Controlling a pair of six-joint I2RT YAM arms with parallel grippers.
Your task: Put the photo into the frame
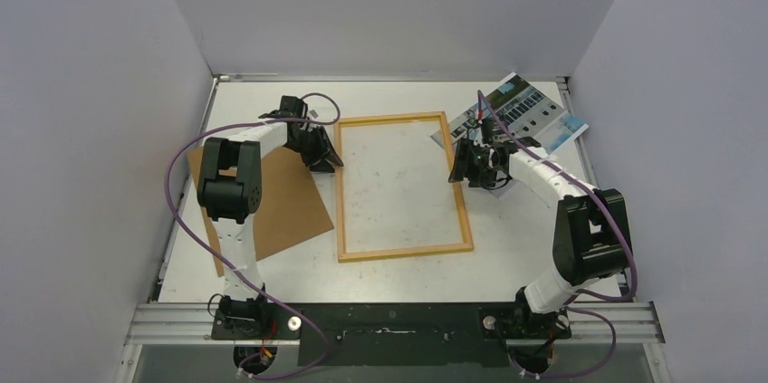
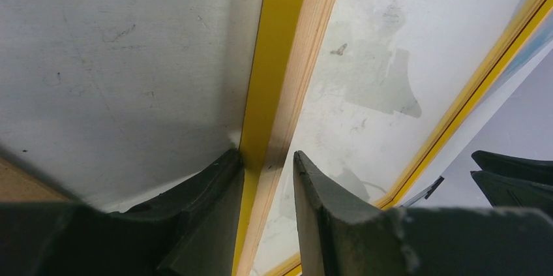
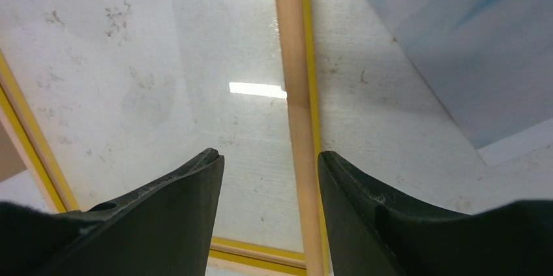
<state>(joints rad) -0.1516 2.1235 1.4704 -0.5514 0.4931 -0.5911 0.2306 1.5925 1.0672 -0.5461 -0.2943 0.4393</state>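
Top external: scuffed white table [image 1: 408, 282], grey walls [image 1: 389, 12]; left end effector [image 1: 328, 162] opens around frame [image 1: 406, 252], right end effector [image 1: 459, 172] released.

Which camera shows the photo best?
The top external view. There the photo lies at the far right of the table, nearly all visible, with the right arm crossing its near edge. The right wrist view catches only a blurred blue-and-white corner; the left wrist view, a pale blue sliver at most.
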